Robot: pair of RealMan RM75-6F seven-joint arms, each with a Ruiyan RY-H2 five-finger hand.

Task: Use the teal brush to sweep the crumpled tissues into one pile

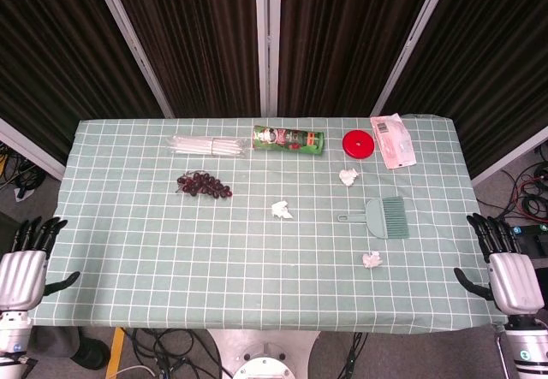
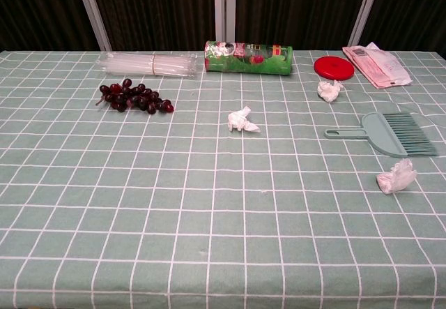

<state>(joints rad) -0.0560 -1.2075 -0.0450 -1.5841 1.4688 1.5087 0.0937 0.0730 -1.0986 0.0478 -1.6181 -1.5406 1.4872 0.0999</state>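
Note:
The teal brush (image 1: 386, 217) (image 2: 390, 133) lies flat on the checked cloth at the right, handle pointing left. Three crumpled tissues lie apart: one (image 1: 281, 210) (image 2: 241, 121) mid-table, one (image 1: 348, 176) (image 2: 329, 90) near the red lid, one (image 1: 372, 260) (image 2: 396, 176) just in front of the brush. My left hand (image 1: 26, 263) hangs off the table's left front corner, fingers apart, holding nothing. My right hand (image 1: 503, 263) hangs off the right front corner, also empty with fingers apart. Neither hand shows in the chest view.
Along the far side lie a bundle of clear straws (image 1: 210, 145) (image 2: 148, 63), a green can on its side (image 1: 288, 139) (image 2: 248, 57), a red lid (image 1: 359, 144) (image 2: 334, 67) and a white-and-pink packet (image 1: 393, 140) (image 2: 376, 65). Dark grapes (image 1: 204, 185) (image 2: 134, 96) sit left of centre.

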